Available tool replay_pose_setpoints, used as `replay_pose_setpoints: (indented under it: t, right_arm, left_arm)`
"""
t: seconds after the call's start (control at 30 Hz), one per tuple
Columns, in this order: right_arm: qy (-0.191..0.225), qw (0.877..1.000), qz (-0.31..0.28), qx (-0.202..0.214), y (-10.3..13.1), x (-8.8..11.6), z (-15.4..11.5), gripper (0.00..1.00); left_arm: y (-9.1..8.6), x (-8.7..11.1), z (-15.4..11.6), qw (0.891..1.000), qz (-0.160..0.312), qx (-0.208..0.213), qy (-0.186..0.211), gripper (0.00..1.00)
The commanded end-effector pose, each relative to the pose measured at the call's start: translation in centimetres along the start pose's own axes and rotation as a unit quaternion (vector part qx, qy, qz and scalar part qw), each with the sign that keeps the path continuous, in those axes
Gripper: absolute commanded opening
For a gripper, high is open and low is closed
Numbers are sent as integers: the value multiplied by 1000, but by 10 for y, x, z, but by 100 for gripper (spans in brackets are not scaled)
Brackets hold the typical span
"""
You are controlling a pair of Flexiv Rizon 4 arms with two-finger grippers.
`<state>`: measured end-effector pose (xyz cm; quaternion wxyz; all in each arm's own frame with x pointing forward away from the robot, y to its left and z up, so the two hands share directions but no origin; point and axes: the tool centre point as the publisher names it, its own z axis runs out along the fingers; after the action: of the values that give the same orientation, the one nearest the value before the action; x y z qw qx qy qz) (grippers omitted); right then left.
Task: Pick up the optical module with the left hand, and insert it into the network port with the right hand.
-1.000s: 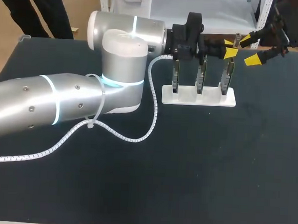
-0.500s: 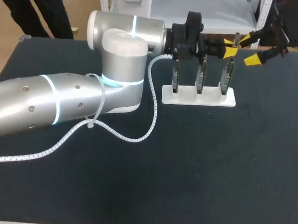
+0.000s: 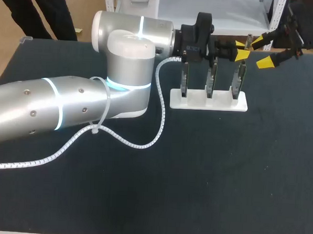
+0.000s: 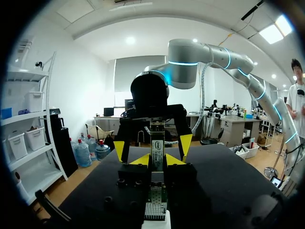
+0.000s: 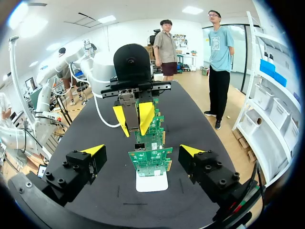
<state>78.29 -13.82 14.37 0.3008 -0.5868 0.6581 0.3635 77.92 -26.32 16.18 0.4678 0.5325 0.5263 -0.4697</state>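
- the left gripper is at the far side of the table. it pinches the little silver module between its two yellow tips. it holds the module up in the air, i think so the other arm can take it.
- the right gripper is just to the right, facing it. its fingers are spread wide and hold nothing, ready to close on the module.
- three green boards stand up in a white stand, close below both grippers, so their top edges are easy to reach.
- the port looks to be the small metal box on top of the board nearest the right gripper.
- the module has a small sticker with an Intel logo and print too tiny to read.
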Motion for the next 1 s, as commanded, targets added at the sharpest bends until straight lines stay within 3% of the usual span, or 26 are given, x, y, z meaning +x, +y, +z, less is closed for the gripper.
replay_pose_setpoints:
  t: [0.03, 0.8, 1.0]
  right_arm:
    - [0, 1000, -1, 2, 2, 0, 0, 100]
    - [0, 1000, -1, 2, 2, 0, 0, 100]
    - [-6, 1000, -5, 20, -3, -8, -6, 100]
  left_arm:
    - [-2, -1, -1, 1000, 2, -2, 2, 0]
    - [-2, -2, -1, 1000, 1, -3, 4, 0]
    - [-2, -2, -1, 1000, 1, -3, 4, 0]
